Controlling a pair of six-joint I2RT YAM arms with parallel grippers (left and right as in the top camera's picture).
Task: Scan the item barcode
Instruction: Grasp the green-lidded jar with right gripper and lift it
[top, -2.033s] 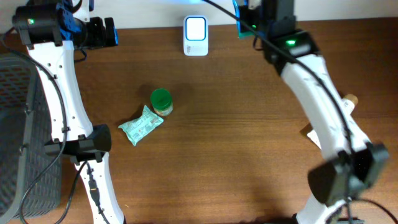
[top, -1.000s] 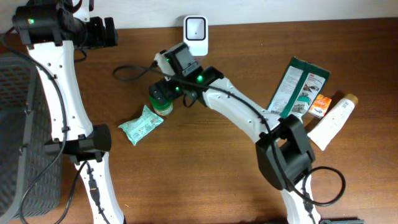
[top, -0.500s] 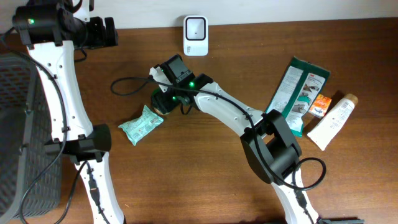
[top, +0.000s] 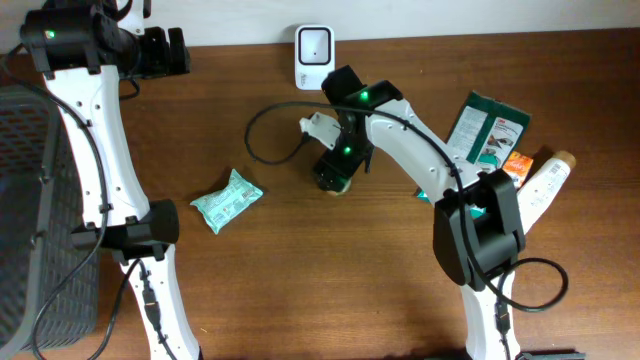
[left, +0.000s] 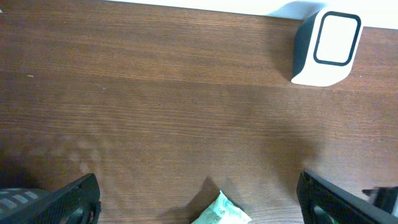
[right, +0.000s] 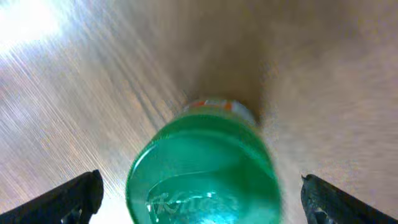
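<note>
Right gripper (right: 200, 198) jaws stand wide open astride the green-lidded jar (right: 202, 168), holding nothing. Closing off-centre could topple it on the worktop (top: 330, 290).

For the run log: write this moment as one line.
left gripper: open, empty | right gripper: open, astride green-lidded jar, not touching | scanner: at far table edge

Overhead top-down; left wrist shares scanner (top: 314, 45); right close.
</note>
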